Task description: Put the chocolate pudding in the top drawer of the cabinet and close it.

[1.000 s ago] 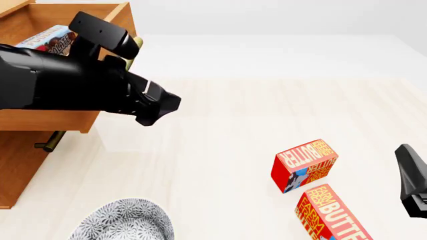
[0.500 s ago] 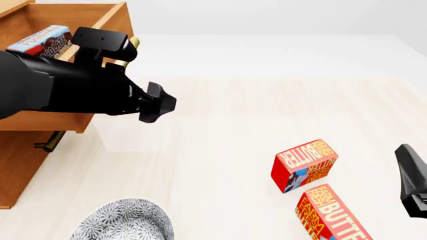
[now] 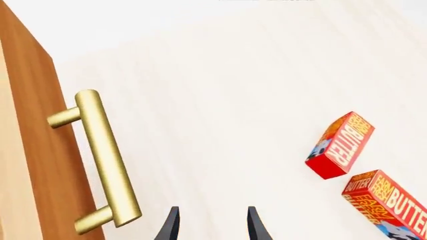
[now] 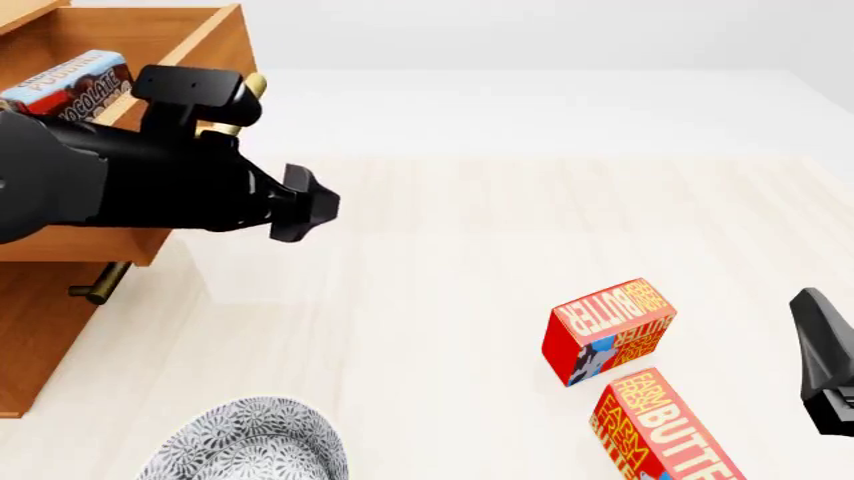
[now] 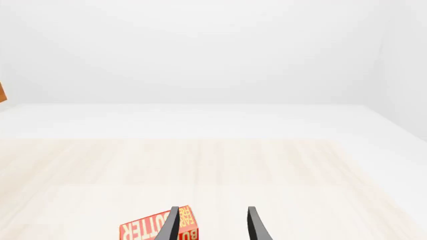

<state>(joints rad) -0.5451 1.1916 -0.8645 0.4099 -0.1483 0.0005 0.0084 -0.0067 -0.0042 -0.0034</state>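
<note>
Pudding: the chocolate pudding lies inside the top drawer, which stands pulled out from the cabinet.
Landmark: the brass handle on the drawer front; everything hangs off that bar.
Left tool: the left tool sits just beside the handle, on the counter side, fingers parted and holding nothing.
Right tool: the right tool is well apart from the handle, spread open and empty, above a butter box.
Step in hand: by my read, shutting the drawer, since the box is already in.
How to do it well: press squarely on the drawer front near the handle's middle, push straight along the drawer's travel, keep the fingers clear of the bar's ends so nothing snags.
Risk: an off-centre shove could skew the drawer.
Bystanders: two butter boxes and a patterned plate rest on the counter, far from the handle.
</note>
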